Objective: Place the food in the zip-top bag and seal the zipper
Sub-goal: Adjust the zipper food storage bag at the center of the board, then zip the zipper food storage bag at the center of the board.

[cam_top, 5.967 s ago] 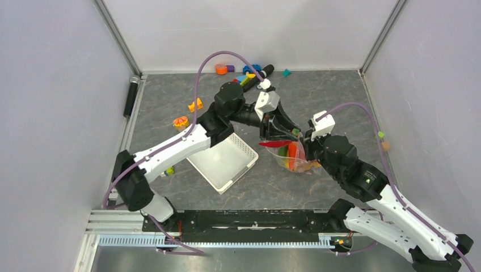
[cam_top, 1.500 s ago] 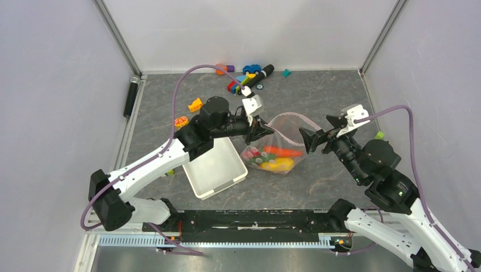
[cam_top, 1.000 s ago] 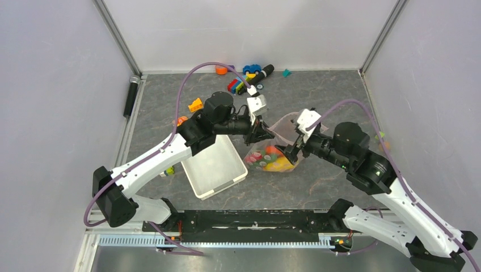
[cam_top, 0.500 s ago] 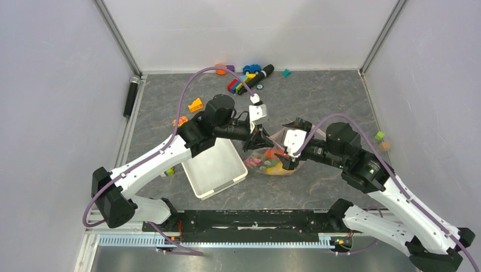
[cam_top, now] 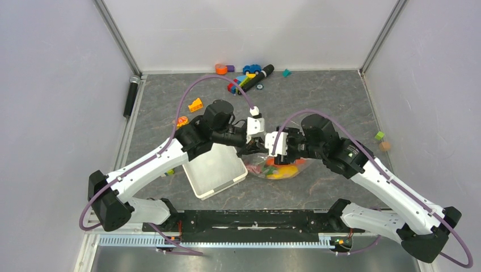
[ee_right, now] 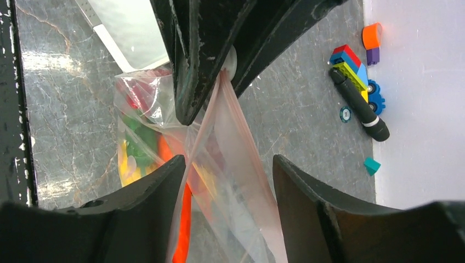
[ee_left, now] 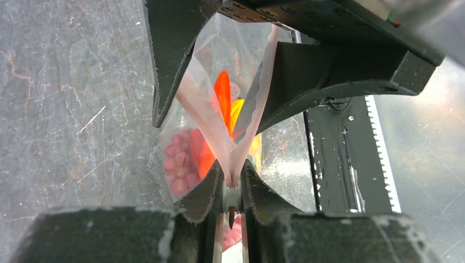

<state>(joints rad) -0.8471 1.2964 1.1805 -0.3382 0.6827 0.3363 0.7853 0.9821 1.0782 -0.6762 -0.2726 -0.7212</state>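
The left gripper (ee_left: 231, 171) pinches one end of the zipper (ee_left: 205, 118), holding the bag (cam_top: 273, 169) mouth taut above the food (ee_left: 222, 98). The right gripper (ee_right: 227, 161), fingers spread, straddles the strip, likely to press it closed. The bag sits mid-table, just right of the basket (cam_top: 212, 173).

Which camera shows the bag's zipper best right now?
Left wrist: the zipper is pinched in the left end effector, its two strips parting beyond. Right wrist shows the strips too; top external mostly hides them.

zip-top bag (cam_top: 298, 165): top view, left gripper (ee_left: 233, 178) and right gripper (ee_right: 227, 161) sit over its mouth; only the near end shows
food (ee_left: 222, 98): kinda smeary through the plastic; most kinds, can't tell
right gripper: finger bases chopped off at its wrist view's bottom edge
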